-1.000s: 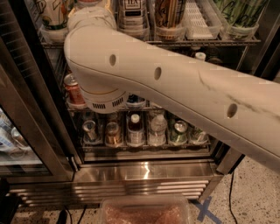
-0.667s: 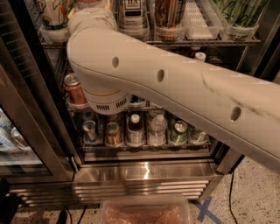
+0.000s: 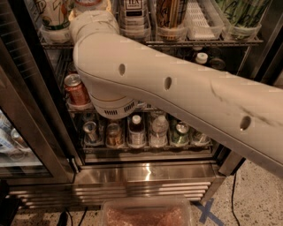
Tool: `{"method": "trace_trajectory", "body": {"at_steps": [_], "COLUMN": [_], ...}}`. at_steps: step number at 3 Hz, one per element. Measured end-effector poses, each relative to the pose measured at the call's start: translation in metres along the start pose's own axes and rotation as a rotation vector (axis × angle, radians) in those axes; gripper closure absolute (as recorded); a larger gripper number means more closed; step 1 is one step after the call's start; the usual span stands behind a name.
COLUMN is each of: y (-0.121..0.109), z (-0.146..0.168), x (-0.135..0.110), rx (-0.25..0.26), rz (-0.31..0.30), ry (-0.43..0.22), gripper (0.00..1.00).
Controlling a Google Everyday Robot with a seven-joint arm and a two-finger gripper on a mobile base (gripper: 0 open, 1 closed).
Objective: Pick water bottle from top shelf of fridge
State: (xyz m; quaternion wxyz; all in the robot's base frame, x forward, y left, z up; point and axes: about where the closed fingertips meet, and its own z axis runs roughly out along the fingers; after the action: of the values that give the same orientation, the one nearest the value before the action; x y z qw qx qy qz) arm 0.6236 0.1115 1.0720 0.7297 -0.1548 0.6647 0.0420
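My white arm (image 3: 177,88) runs from the lower right up into the open fridge (image 3: 146,176). Its end (image 3: 93,22) reaches the top shelf (image 3: 199,43), a wire rack with clear lane trays. The gripper is hidden behind the arm's end and does not show. A white and reddish bit of something (image 3: 90,3) shows just above the arm's end; I cannot tell whether it is the water bottle. No large ribbed bottle shows plainly.
On the top shelf stand a white can (image 3: 55,15), a tea can (image 3: 133,13), a brown can (image 3: 170,13) and a green-striped can (image 3: 241,13). A red can (image 3: 75,90) stands on the middle rack. Below are a dark-drink bottle (image 3: 136,130), a small clear bottle (image 3: 158,130) and several cans. The glass door (image 3: 26,132) is at the left. A bin (image 3: 146,214) sits on the floor.
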Motion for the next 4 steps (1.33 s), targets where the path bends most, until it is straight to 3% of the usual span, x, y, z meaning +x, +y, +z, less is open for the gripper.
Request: {"method": "trace_trajectory", "body": {"at_steps": [3,4], "y": [0.003,0.002], "z": [0.001,0.0], "x": [-0.002,-0.018], "rx": [-0.023,-0.065], "rz": [0.008,0.069], "ry": [0.007,-0.052], "gripper": [1.0,1.0]}}
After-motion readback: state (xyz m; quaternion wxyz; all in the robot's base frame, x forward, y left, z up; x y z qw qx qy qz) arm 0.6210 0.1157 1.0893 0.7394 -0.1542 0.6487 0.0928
